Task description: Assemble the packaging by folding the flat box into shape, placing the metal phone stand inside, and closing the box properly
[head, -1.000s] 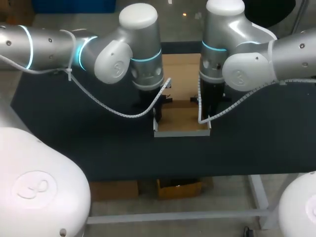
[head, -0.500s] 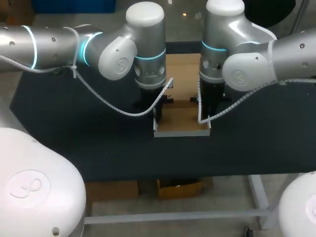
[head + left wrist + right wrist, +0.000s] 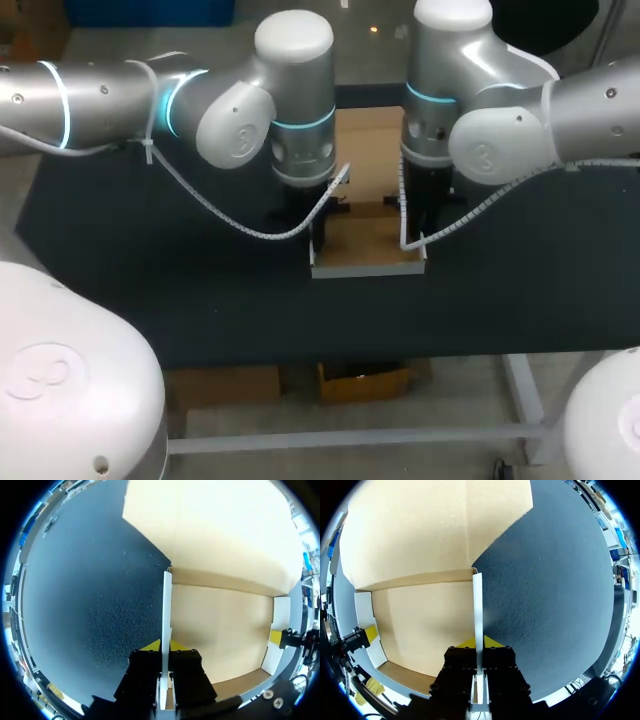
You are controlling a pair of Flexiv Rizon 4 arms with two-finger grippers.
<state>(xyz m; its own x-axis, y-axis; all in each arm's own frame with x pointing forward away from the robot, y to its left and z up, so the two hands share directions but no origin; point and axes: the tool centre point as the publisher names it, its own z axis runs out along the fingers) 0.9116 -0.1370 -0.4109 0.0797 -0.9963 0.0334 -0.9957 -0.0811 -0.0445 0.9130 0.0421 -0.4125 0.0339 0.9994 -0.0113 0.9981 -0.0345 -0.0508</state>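
A cardboard box (image 3: 365,243), brown inside and white outside, lies open in the middle of the black table, its lid flap (image 3: 368,150) flat behind it. My left gripper (image 3: 165,647) is shut on the box's upright left side wall (image 3: 167,605), one yellow tip on each face. My right gripper (image 3: 478,642) is shut the same way on the right side wall (image 3: 477,605). In the head view both arms stand over the box, left gripper (image 3: 316,232) and right gripper (image 3: 414,230) mostly hidden by their wrists. No metal phone stand shows in any view.
The black table top (image 3: 150,270) stretches bare to either side of the box. Its front edge (image 3: 360,358) runs a short way before the box's front wall (image 3: 366,270). Each wrist view shows the other gripper across the box floor.
My left arm has shifted a little to the right over the box and its fingers have drawn tighter on the left wall. The right arm and box stay put.
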